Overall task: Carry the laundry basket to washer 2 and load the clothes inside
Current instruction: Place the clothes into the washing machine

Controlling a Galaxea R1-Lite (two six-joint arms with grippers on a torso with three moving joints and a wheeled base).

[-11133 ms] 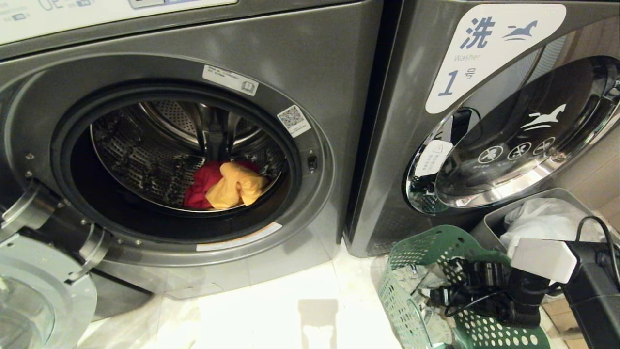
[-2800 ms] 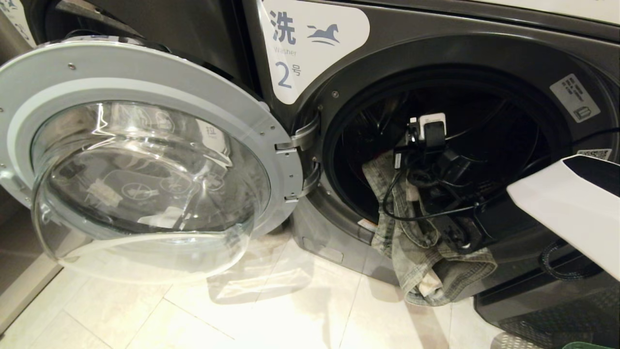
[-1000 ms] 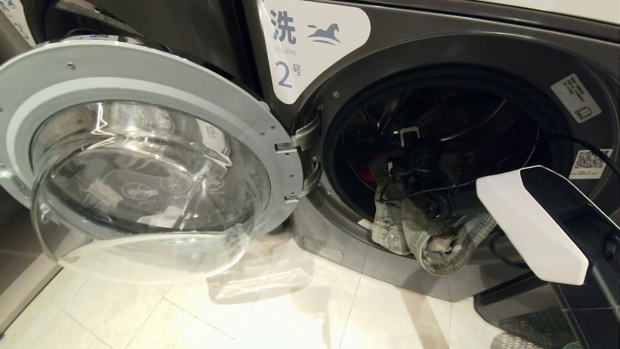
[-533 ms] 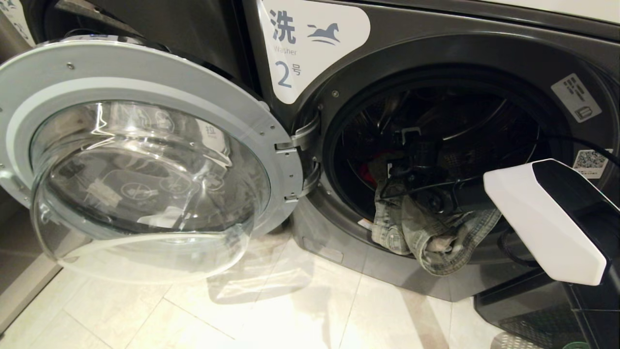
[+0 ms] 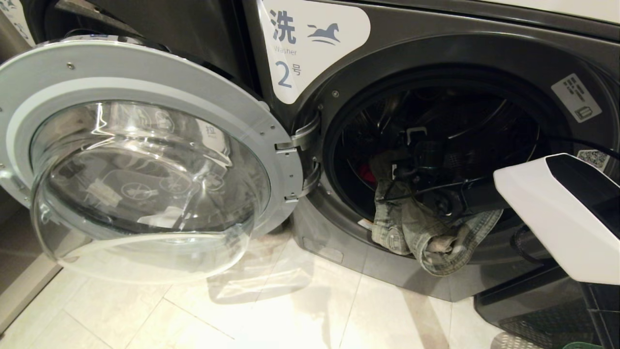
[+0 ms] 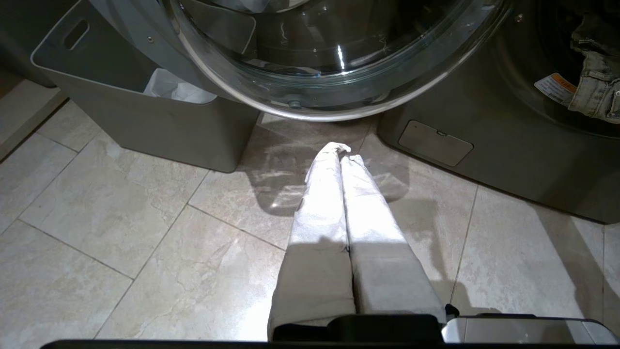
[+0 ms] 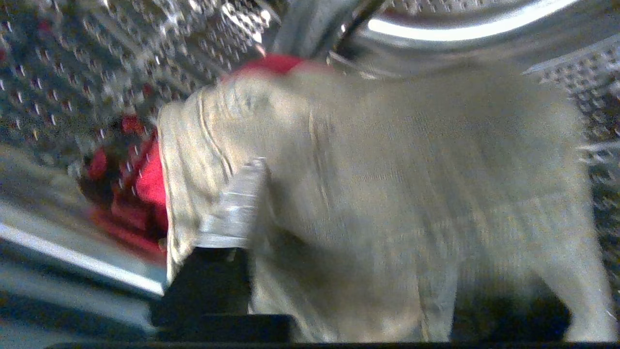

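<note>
Washer 2 (image 5: 310,48) stands with its round glass door (image 5: 145,160) swung wide to the left. My right gripper (image 5: 407,162) is inside the drum, at the grey-green denim garment (image 5: 426,237), which hangs folded over the drum's lower lip. In the right wrist view the denim (image 7: 387,169) covers my right gripper (image 7: 341,203). One taped finger (image 7: 232,208) stands well off to the side, so the jaws are open. A pink-red garment (image 5: 366,174) (image 7: 147,182) lies deeper in the drum. A sliver of the green laundry basket (image 5: 581,346) shows at the bottom right edge.
My left gripper (image 6: 341,150) hangs shut and empty over the tiled floor below the open door. A grey bin (image 6: 145,111) with a white bag (image 6: 169,87) stands behind the door. The denim (image 6: 593,82) also shows at the washer's opening there.
The denim, which hung low outside the opening, now sits higher across the drum lip. Over the last second my right forearm has shifted slightly to the right; the garment's fold has stayed put.
</note>
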